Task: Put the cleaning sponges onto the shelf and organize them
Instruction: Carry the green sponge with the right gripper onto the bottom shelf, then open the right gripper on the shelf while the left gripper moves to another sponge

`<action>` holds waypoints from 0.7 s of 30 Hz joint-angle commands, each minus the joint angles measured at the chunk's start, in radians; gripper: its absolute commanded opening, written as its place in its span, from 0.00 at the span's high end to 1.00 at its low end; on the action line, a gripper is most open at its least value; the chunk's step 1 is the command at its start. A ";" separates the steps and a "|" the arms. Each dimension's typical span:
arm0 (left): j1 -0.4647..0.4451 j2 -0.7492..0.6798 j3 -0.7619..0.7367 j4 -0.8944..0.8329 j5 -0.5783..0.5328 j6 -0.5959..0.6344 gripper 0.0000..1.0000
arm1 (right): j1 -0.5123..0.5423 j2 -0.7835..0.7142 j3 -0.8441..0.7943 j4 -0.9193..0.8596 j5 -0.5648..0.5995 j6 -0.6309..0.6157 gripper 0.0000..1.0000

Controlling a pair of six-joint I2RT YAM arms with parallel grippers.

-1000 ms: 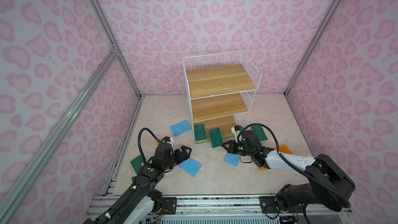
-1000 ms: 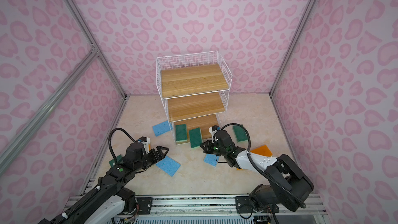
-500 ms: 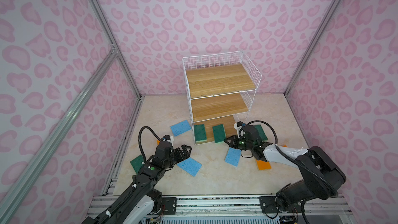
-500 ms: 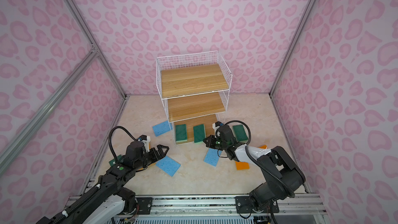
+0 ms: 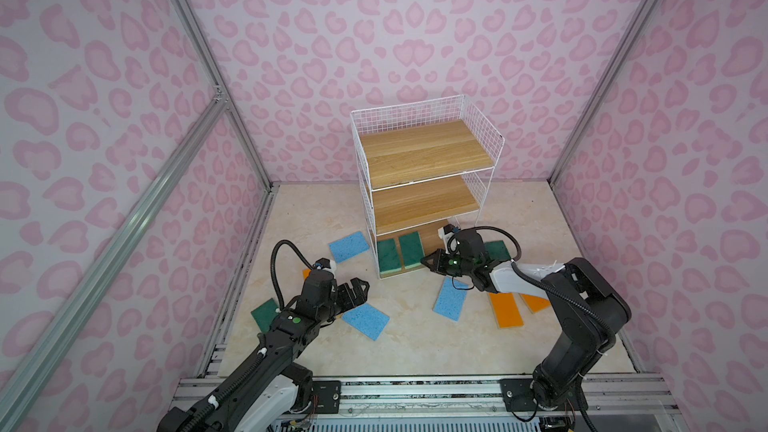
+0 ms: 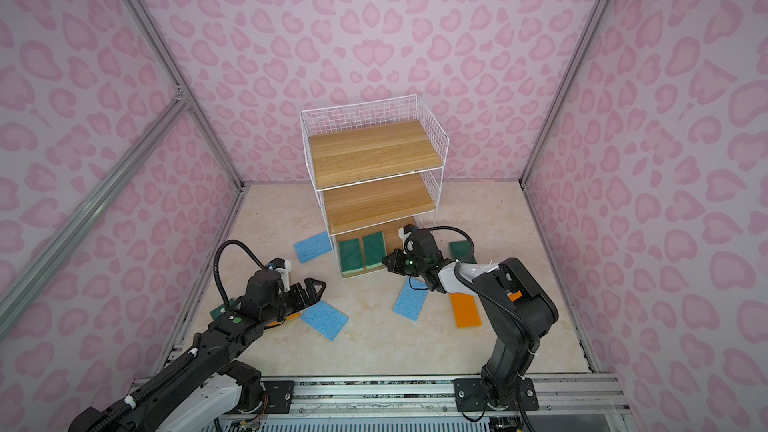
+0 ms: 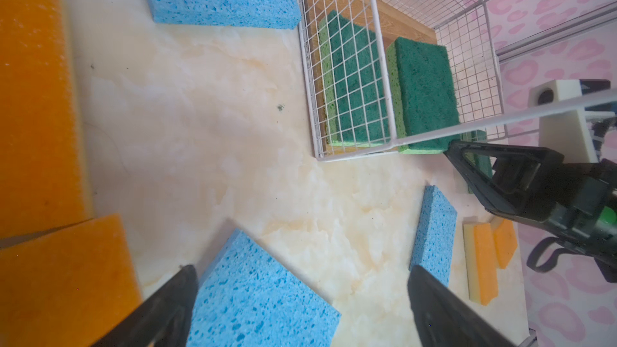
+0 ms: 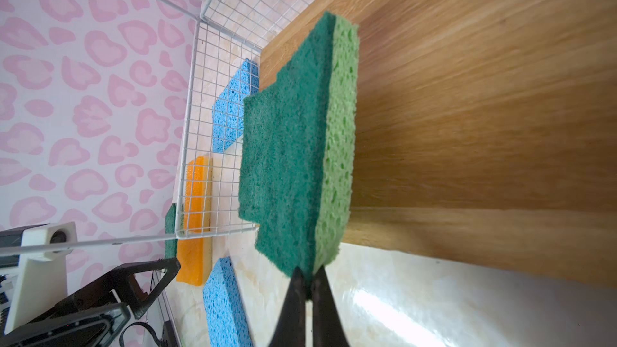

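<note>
The shelf point(image 5: 424, 151) point(image 6: 374, 151) stands at the back, and two green cleaning sponges point(image 5: 387, 255) point(image 5: 411, 249) lie side by side on its bottom board. My right gripper point(image 5: 424, 260) point(image 6: 384, 261) point(image 8: 310, 273) is shut, its tips touching the near corner of the right-hand green sponge point(image 8: 293, 148). My left gripper point(image 5: 360, 286) point(image 6: 316, 285) point(image 7: 302, 273) is open just above a blue sponge point(image 5: 365, 320) point(image 7: 260, 298), holding nothing. Other sponges lie on the floor: blue ones point(image 5: 349, 246) point(image 5: 449, 299), orange ones point(image 5: 505, 309) point(image 5: 534, 303), and green ones point(image 5: 496, 249) point(image 5: 264, 313).
Two orange sponges point(image 7: 33, 95) point(image 7: 63, 282) lie close beside my left gripper, largely under the arm in both top views. The shelf's white wire side point(image 7: 347, 95) stands between the left arm and the green sponges. Pink patterned walls close in the marble floor point(image 5: 407, 351).
The right gripper, shut, moved toward the shelf, and the tilted green sponge at its front went onto the bottom board, straight beside the other. The left gripper stayed open, almost still.
</note>
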 commanded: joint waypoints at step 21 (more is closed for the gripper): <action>0.003 -0.001 0.010 0.019 -0.020 0.027 0.02 | -0.004 0.072 0.059 -0.037 0.022 -0.058 0.47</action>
